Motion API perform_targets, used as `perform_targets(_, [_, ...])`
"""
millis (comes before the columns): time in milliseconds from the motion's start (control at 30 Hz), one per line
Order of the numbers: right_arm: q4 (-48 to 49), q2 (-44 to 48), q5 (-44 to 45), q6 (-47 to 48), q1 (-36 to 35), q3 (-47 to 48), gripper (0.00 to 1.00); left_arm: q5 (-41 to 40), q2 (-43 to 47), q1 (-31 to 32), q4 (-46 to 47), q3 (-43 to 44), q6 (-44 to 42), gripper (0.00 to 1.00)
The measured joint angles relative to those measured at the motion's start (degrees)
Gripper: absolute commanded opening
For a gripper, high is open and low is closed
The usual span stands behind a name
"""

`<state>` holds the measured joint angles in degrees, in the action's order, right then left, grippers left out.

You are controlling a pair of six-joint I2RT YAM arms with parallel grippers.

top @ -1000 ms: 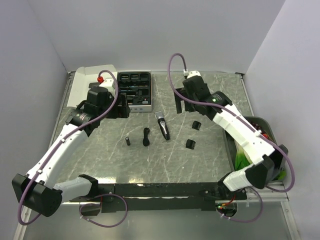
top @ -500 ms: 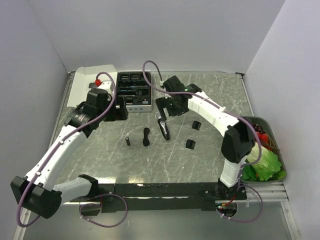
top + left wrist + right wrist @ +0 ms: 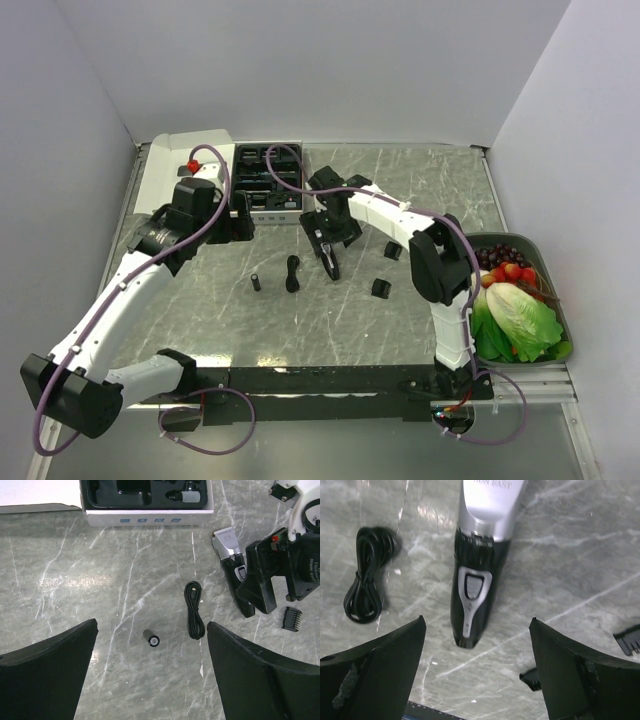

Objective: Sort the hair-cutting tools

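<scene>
Grey marble tabletop (image 3: 570, 555) bears a slim black, silver-headed clipper (image 3: 477, 580) beneath the wide-spread right claw (image 3: 477, 620).

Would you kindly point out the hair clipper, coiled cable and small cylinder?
hair clipper (image 3: 473, 587): right wrist view, switch panel.
coiled cable (image 3: 194, 612): left wrist view, middle.
small cylinder (image 3: 151, 639): left wrist view, top end.

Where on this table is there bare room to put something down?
Bare marble lies at the back, right of the white box with black tray, and along the near edge, this side of the coiled black cable. Around the slim black-and-silver clipper it is crowded.
</scene>
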<state>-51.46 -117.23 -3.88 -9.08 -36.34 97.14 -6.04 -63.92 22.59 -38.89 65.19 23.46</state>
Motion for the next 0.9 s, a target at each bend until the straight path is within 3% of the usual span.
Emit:
perform_targets(467, [1.05, -6.14, 4.13, -0.26, -1.03, 3.76, 0.82, -2.14, -0.59, 0.0, -0.02, 0.02, 0.0, 0.97])
perform_targets(567, [1.14, -6.78, 5.01, -0.46, -1.14, 3.76, 0.76, -2.49, -0.59, 0.0, 0.0, 0.0, -0.02, 0.97])
perform_targets(700, [1.38, -6.8, 6.08, -0.83, -1.29, 3.78, 0.57, -2.86, -0.59, 0.0, 0.04, 0.02, -0.04, 0.97])
perform_targets(900, [1.53, -7.04, 6.47, -1.14, -1.42, 3.78, 0.42, -2.99, -0.59, 0.0, 0.11, 0.02, -0.04, 0.97])
